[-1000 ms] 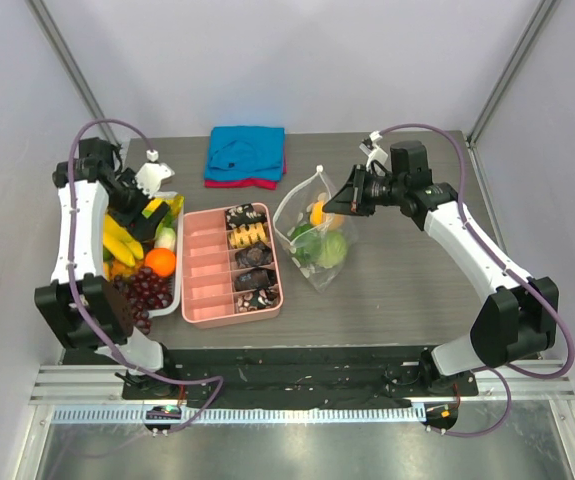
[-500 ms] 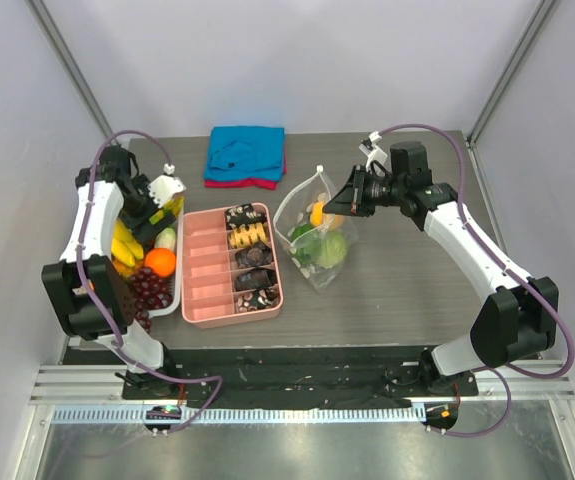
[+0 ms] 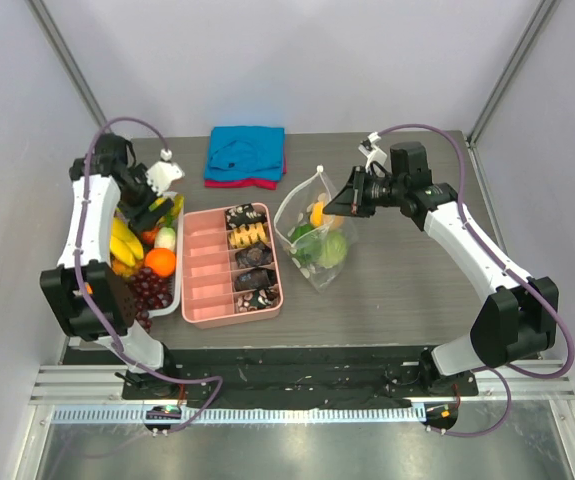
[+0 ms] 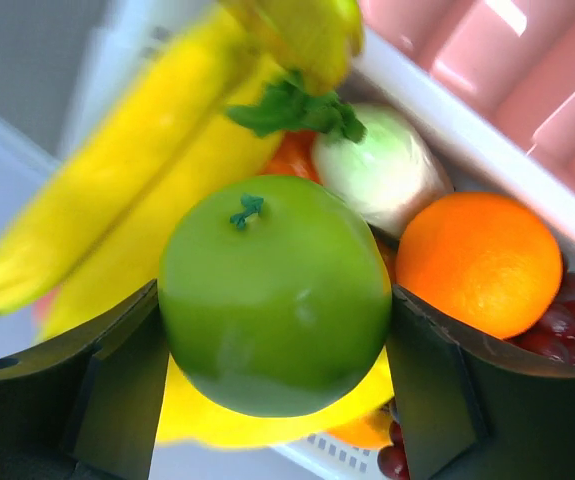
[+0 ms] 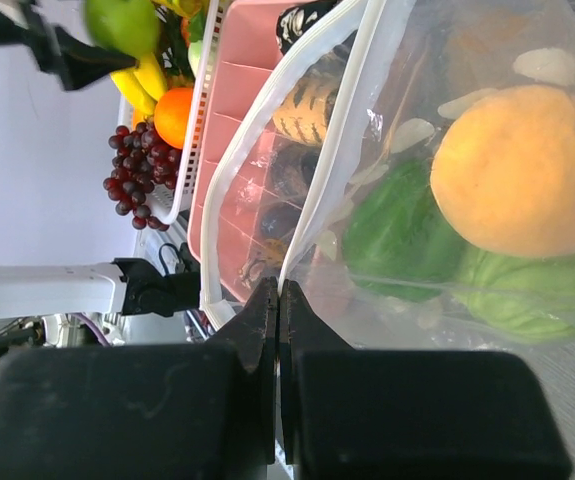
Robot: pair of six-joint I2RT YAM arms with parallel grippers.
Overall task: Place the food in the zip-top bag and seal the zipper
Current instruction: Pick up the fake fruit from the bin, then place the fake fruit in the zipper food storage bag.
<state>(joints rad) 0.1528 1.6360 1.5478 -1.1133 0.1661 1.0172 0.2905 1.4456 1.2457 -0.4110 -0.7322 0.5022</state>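
Setting: white-walled booth (image 3: 317, 60), dark grey table (image 3: 397, 290).

Item 1, zip-top bag (image 3: 312, 240): clear dotted pouch, right of centre. It stands slumped on the table just beside the pink box (image 3: 205, 265), and its long axis runs roughly 12 to 6 o'clock in the overhead view. It holds an orange-yellow fruit and green pieces. The zipper (image 5: 229, 160) is unsealed, and the mouth gapes toward about 10 o'clock.

Item 2, right gripper (image 5: 277, 300): jaws pressed together, pinching the mouth edge of the bag from its 2 o'clock side. This appears to hold the opening up.

Item 3, left gripper (image 3: 155, 205): jaws spread wide, one finger against each side of a green apple (image 4: 277, 300), stalk facing the wrist camera. It is above the white basket (image 3: 179, 262), which holds bananas (image 4: 97, 210), an orange (image 4: 479, 262) and grapes (image 3: 147, 290).

Item 4, blue and red cloth (image 3: 245, 155): folded, at 12 o'clock, not involved.

Key relation: the bag mouth lies at about 3 o'clock from the apple, across the pink box, and faces the left arm. Only the left arm is free to deliver, as the right is occupied. Judged next: carry the apple over the box and lower it through the raised rim. Sealing is not yet possible.
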